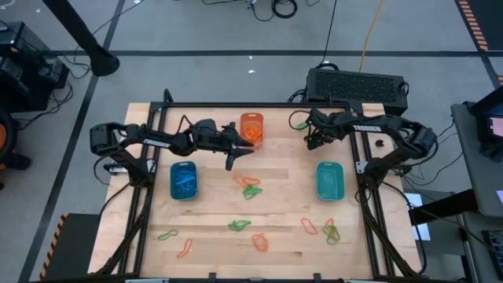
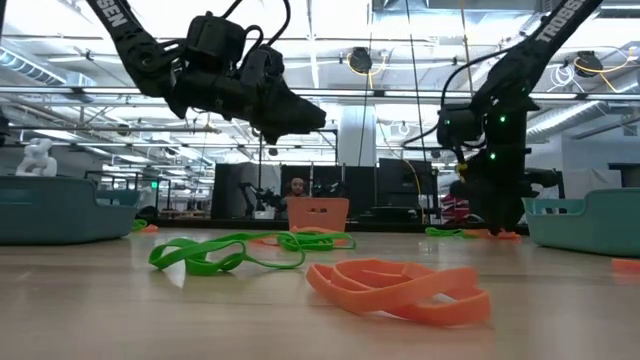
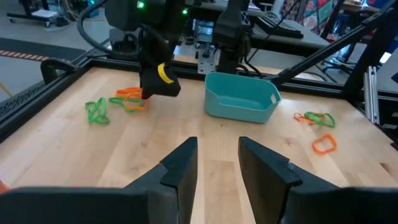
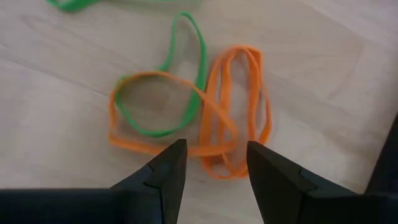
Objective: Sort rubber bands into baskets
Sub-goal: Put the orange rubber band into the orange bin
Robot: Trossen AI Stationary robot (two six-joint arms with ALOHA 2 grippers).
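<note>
The right gripper (image 4: 214,149) hangs low over the far right part of the light wooden table (image 1: 283,196). Its two dark fingers stand apart with nothing between them, so the pincer is released. Directly under it lies a small tangle: thin orange rubber loops (image 4: 219,93), flat on the wood, with one thin green rubber loop (image 4: 202,68) threaded through them. The step in hand seems to be picking an orange band out of this tangle. To do it well, the gripper should probably come down on the side where only orange strands lie together, away from the green one. It should then close fully, because the bands are flat and thin, and rise slowly so that the green loop can slip off. The small orange plastic basket (image 1: 251,116) stands at the far edge near the middle, with the left gripper (image 1: 230,161) just beside it, also open and empty. The blue plastic basket (image 1: 183,167) and the teal plastic basket (image 1: 329,167) stand at the left and right sides. More loose bands (image 1: 250,187) lie scattered toward the near edge.
</note>
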